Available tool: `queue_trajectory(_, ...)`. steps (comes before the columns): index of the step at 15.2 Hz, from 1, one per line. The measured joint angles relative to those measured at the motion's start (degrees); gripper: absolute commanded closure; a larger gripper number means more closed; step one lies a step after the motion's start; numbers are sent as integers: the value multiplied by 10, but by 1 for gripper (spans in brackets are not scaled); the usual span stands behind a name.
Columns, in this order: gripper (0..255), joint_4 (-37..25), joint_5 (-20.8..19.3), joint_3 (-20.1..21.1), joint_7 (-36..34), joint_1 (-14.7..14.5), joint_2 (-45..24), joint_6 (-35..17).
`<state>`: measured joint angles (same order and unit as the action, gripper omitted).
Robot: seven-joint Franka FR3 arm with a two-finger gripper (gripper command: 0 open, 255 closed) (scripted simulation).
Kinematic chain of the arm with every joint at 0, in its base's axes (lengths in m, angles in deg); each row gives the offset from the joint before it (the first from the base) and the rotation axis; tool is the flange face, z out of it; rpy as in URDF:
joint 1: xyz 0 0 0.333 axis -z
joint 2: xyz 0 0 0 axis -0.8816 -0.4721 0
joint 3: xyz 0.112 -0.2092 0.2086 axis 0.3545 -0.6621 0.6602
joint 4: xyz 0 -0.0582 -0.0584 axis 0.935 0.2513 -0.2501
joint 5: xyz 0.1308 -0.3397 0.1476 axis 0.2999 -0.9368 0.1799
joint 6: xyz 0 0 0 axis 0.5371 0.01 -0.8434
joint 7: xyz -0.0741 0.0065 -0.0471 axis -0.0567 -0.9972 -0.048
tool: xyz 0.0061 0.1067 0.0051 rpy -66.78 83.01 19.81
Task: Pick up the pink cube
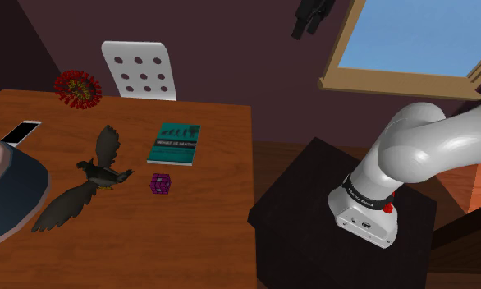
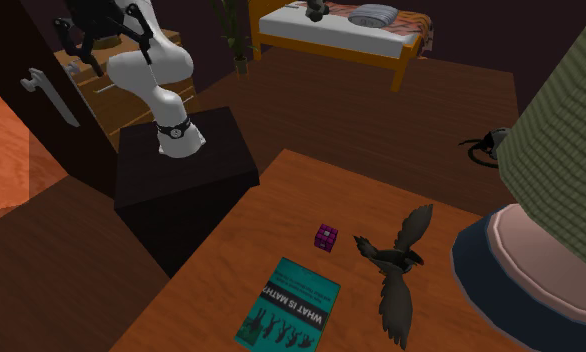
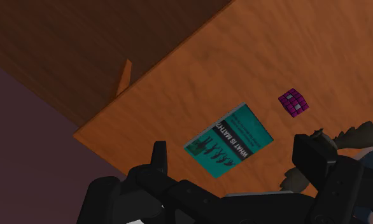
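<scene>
The pink cube (image 1: pixel 160 183) is small and magenta with a dark grid, and it rests on the wooden table (image 1: pixel 198 246) between a teal book and a dark bird figure. It also shows in the second exterior view as the cube (image 2: pixel 327 236) and in the wrist view as the cube (image 3: pixel 293 102). My black gripper (image 3: pixel 236 158) hangs high above the table, far from the cube, open with nothing between its fingers. The hand (image 1: pixel 311 16) sits at the top of the shoulder view, above the table's far right corner.
A teal book (image 1: pixel 174 143) lies just beyond the cube and a dark bird figure (image 1: pixel 91 176) with spread wings beside it. A big blue-grey round base (image 1: pixel 5 193), a phone (image 1: pixel 21 131), a red spiky ball (image 1: pixel 77 88) and a white chair (image 1: pixel 140 70) ring the table. The black stand (image 1: pixel 345 213) adjoins the table's edge.
</scene>
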<state>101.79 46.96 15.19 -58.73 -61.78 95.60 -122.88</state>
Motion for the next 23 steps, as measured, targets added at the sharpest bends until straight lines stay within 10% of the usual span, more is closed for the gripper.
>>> queue_trajectory(23, 0, 15, 30, 142, -107, -63, -319, -285)
